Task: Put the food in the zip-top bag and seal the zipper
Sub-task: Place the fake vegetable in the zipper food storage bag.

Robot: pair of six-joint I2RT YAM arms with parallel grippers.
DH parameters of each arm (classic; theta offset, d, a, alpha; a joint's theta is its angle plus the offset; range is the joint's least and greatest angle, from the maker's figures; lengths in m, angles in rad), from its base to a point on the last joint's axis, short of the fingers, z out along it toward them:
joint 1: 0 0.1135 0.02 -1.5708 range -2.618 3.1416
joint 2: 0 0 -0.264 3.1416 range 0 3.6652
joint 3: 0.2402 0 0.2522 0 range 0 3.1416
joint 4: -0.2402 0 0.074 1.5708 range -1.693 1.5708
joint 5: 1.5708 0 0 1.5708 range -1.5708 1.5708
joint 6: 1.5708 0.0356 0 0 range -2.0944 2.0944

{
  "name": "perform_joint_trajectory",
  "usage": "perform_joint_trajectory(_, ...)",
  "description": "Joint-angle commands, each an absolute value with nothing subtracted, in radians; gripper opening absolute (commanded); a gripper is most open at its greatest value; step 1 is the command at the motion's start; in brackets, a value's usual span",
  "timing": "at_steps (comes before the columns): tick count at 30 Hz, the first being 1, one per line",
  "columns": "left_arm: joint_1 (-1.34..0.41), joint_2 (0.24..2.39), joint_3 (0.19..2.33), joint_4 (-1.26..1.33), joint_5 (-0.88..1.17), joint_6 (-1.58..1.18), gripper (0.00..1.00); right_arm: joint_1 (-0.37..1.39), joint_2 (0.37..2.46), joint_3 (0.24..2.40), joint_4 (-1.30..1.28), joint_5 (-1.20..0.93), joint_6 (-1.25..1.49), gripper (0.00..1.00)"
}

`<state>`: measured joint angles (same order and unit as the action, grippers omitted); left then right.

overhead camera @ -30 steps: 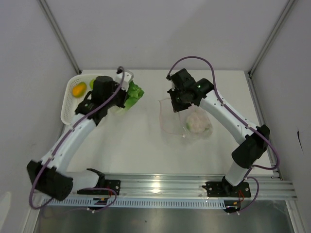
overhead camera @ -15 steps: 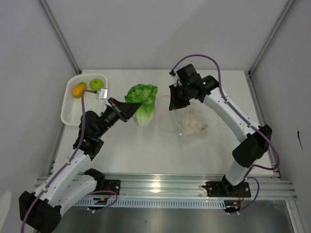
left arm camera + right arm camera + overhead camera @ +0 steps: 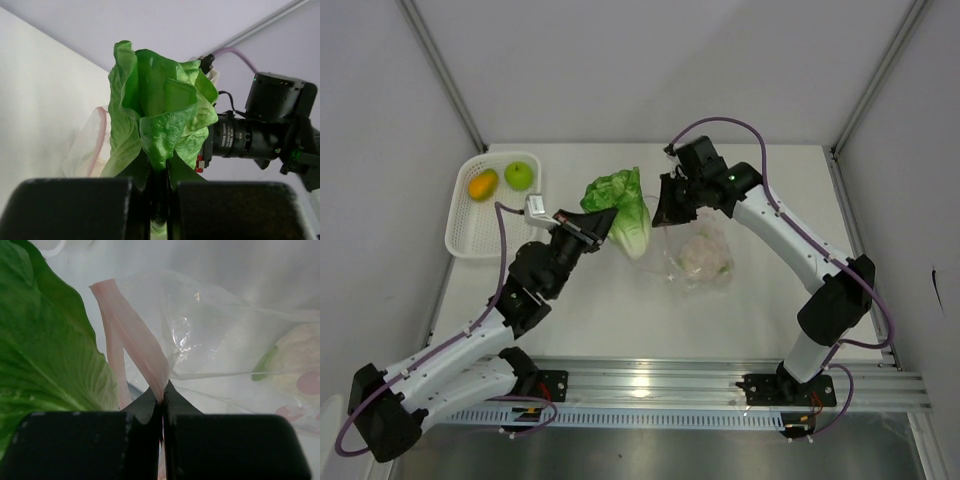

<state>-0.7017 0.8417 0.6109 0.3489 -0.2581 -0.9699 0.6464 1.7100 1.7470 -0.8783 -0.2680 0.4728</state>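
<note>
Green cabbage (image 3: 630,218) is soft, light leaf; left tool (image 3: 604,224) is clamped on its leafy side, holding it over the worktop (image 3: 590,300) just beside the zip-top bag (image 3: 705,262) mouth. Opposite, right tool (image 3: 666,210) pinches the pink zipper (image 3: 131,335), lifting one lip. Film looks thin, slippery, floppy, so the mouth may collapse. Already inside: cauliflower piece (image 3: 698,255). Room between tools is tight; apple (image 3: 519,175) and orange fruit (image 3: 483,185) sit in the basket (image 3: 460,230), close together.

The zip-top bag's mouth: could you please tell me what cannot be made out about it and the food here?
- Top external: the right gripper and the cabbage cover the zip-top bag's mouth; its opening cannot be judged.
- Left wrist: the cabbage hides most of the bag.
- Right wrist: the cauliflower-like piece is cut off by the right edge.
</note>
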Motion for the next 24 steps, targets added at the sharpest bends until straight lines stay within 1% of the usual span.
perform_joint_trajectory(1, -0.774, 0.841, 0.600, 0.504, -0.500, -1.002, 0.01, 0.649, 1.674, 1.724, -0.786, -0.302, 0.564, 0.00)
perform_joint_trajectory(3, -0.798, 0.877, 0.562, 0.596, -0.506, -0.980, 0.01, 0.649, 1.669, 1.710, -0.740, -0.336, 0.598, 0.00)
perform_joint_trajectory(4, -0.802, 0.891, 0.552, 0.688, -0.502, -0.967, 0.01, 0.649, 1.667, 1.704, -0.720, -0.348, 0.629, 0.00)
perform_joint_trajectory(8, -0.827, 0.949, 0.491, 0.901, -0.499, -0.908, 0.06, 0.647, 1.666, 1.684, -0.678, -0.414, 0.698, 0.00)
perform_joint_trajectory(14, -0.839, 0.986, 0.431, 1.050, -0.523, -0.808, 0.08, 0.632, 1.609, 1.647, -0.594, -0.439, 0.804, 0.00)
perform_joint_trajectory(24, -0.848, 1.051, 0.390, 1.141, -0.494, -0.755, 0.07, 0.604, 1.594, 1.692, -0.537, -0.512, 0.900, 0.00)
